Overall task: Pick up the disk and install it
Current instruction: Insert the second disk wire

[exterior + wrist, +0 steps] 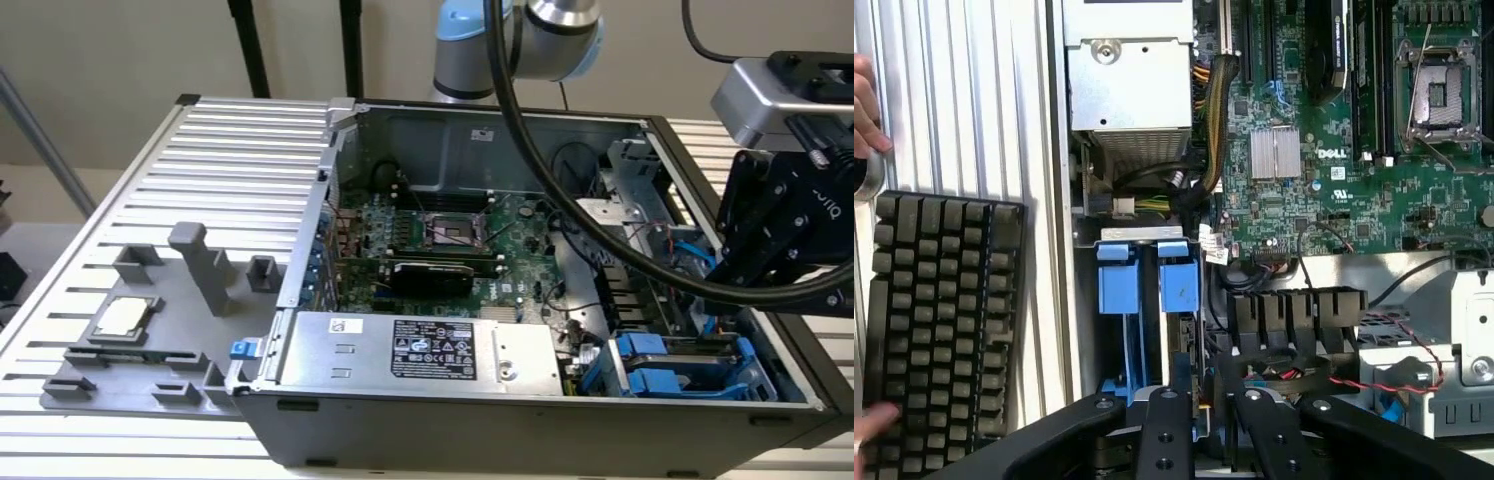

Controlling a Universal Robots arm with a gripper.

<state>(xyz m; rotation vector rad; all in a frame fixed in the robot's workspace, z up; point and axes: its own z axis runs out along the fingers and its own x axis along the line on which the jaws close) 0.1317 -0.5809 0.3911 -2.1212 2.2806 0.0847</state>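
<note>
The end effector (737, 268) (1209, 442) hangs above the open case (534, 435), over its corner where the blue cage (747, 385) sits. It is released; its tips crowd the edge of the wrist view, with dark parts behind them.

Directly beneath it, two blue carrier tabs stand side by side in the cage. The one more nearly under the end effector appears to belong to the disk (663, 381) (1179, 287), which sits on edge in the cage, apart from the end effector; its metal face and label are hidden. The other tab (1116, 282) is just beside it.

Beyond the cage from the end effector lies the power supply (414, 345) (1129, 90), and next to that the motherboard (447, 250) (1354, 150) with its bare socket (451, 232) (1437, 88).

Well away from the end effector, outside the case on the slatted bench (240, 150), a grey tray (80, 392) holds a small square chip (123, 318). On the bench on the other side of the case wall, near the end effector, lies a black keyboard (944, 330); a person's hand (866, 100) rests at its far end.
</note>
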